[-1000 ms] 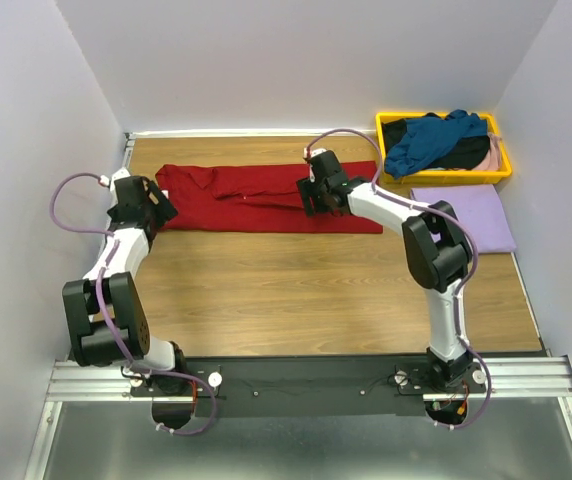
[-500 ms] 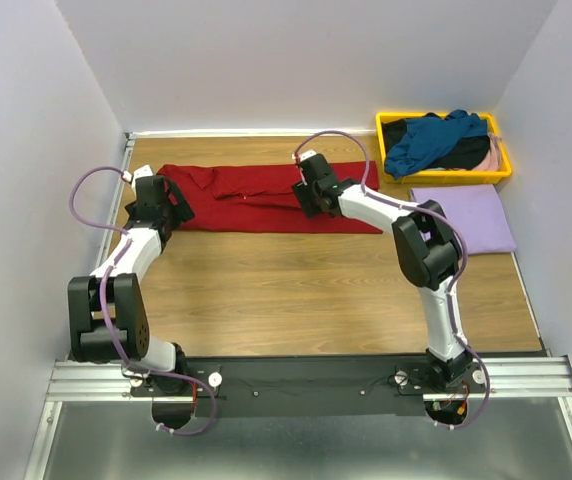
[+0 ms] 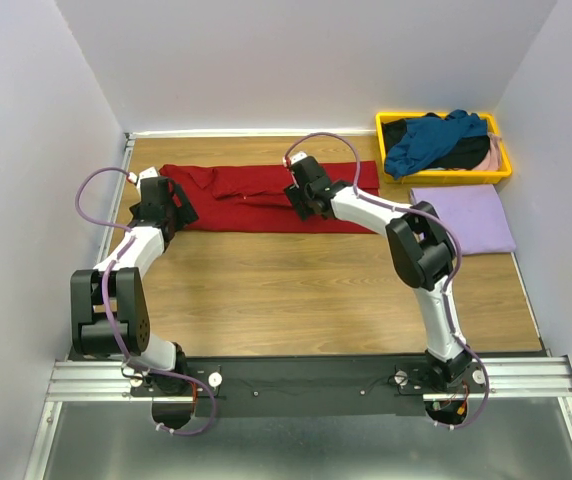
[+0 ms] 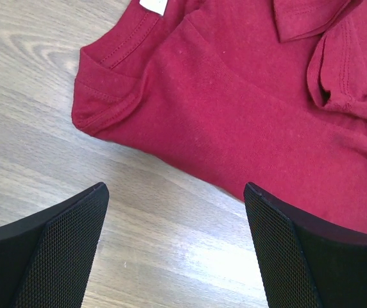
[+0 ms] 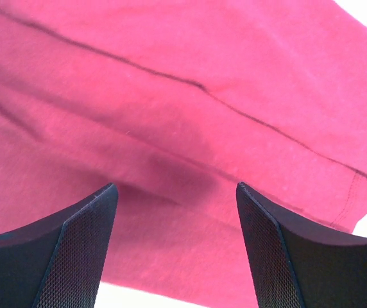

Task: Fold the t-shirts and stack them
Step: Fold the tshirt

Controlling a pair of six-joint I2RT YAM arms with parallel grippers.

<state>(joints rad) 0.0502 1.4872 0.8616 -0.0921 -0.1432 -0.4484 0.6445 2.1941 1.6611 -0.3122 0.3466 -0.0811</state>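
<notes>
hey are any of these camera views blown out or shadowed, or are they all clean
Top external: even light, sharp. Left wrist: glare patch on the wooden table low in frame; dark red t-shirt crisp. Right wrist: corners beyond the shirt blown out white, a soft shadow on the cloth mid-frame.

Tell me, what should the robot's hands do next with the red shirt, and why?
Probably lower the left gripper onto the edge of the red shirt just ahead of it and pinch. Both it and the right gripper are open, holding nothing, and the shirt lies flat as a long strip that likely needs folding across.
</notes>
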